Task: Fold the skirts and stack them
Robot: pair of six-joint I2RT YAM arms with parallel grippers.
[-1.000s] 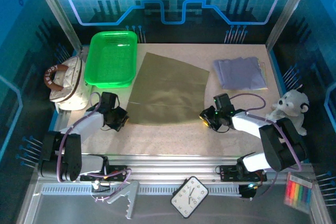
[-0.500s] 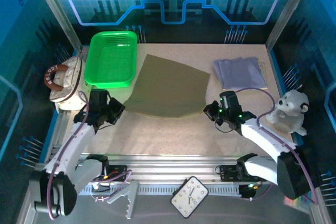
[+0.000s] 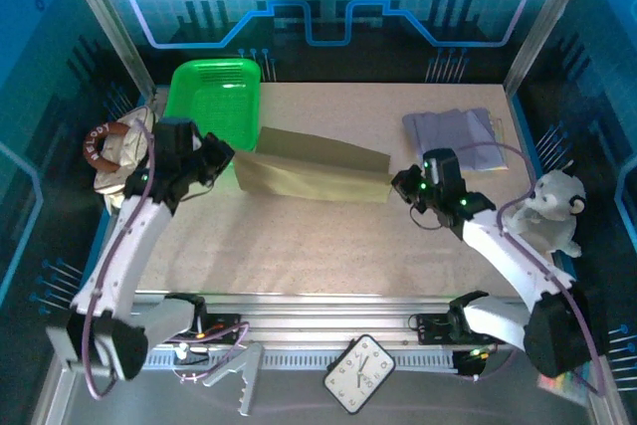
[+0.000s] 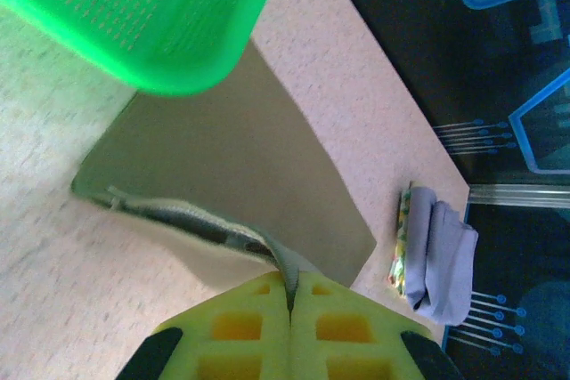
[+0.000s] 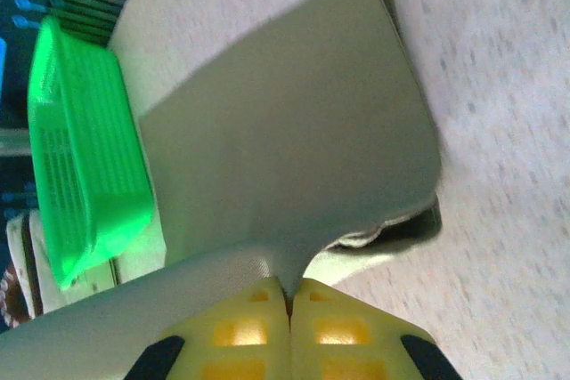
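The khaki-tan skirt (image 3: 314, 171) hangs between both grippers in the middle of the table, its near edge lifted and its far part still on the surface. My left gripper (image 3: 221, 158) is shut on its left corner, the hem pinched between the yellow pads (image 4: 289, 287). My right gripper (image 3: 403, 184) is shut on the right corner (image 5: 289, 289). The cloth (image 5: 294, 149) spreads away below the right wrist. The lavender-grey skirt (image 3: 458, 138) lies folded at the back right. A strip of the yellow-green printed skirt (image 4: 403, 238) peeks out from under it.
A green basket (image 3: 211, 97) stands at the back left, close to the left gripper and the skirt's left end. A cream handbag (image 3: 114, 151) sits at the left edge and a white plush toy (image 3: 547, 211) at the right edge. A clock (image 3: 358, 373) lies in front of the arm bases.
The khaki skirt lay flat a second ago. The right gripper shut on its corner, and both arms have raised the near edge and carried it toward the back.
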